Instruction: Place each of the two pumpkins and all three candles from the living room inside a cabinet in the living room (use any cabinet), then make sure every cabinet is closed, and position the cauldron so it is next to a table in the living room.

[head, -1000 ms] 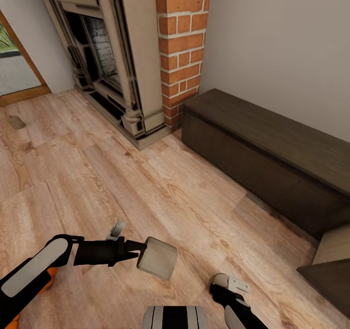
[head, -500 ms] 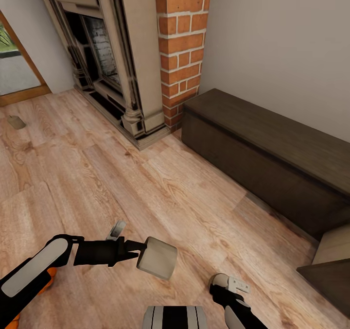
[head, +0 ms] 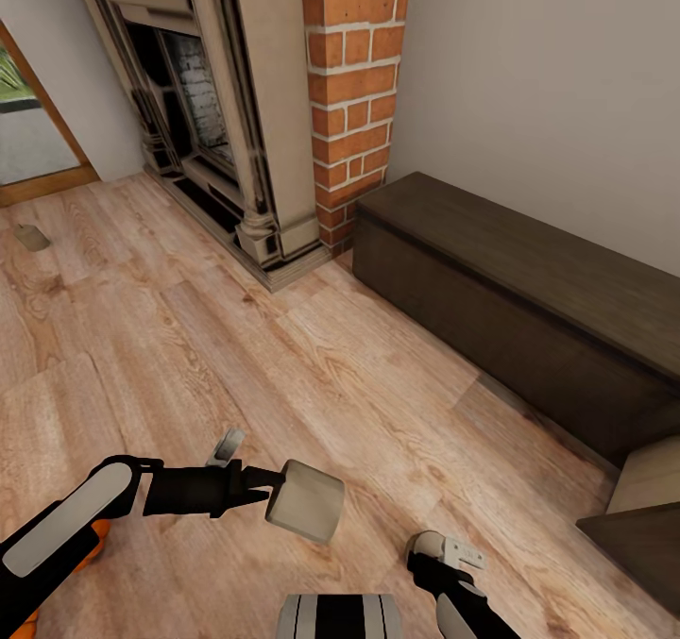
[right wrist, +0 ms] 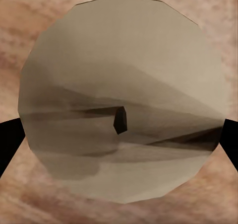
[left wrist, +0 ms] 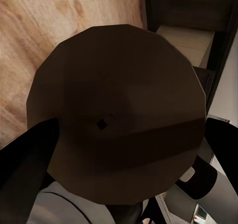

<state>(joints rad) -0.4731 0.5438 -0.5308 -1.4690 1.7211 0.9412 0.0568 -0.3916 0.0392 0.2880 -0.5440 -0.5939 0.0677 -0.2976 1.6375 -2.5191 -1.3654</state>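
Head view: left claw (head: pixel 272 490) grips 1 candle (head: pixel 306 500); right claw (right wrist: pixel 119 129) grips another candle (right wrist: pixel 121 97).

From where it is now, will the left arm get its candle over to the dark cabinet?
Probably not yet. The left gripper is shut on a candle low above the floor, and open floor separates it from the cabinet, whose front looks open at the near right end. The base likely needs to move closer.

A candle (left wrist: pixel 116 119) hides my left fingers. My cabinet (head: pixel 529 318) runs off the picture's edge. Something orange (head: pixel 90 549) peeks from under my arm.
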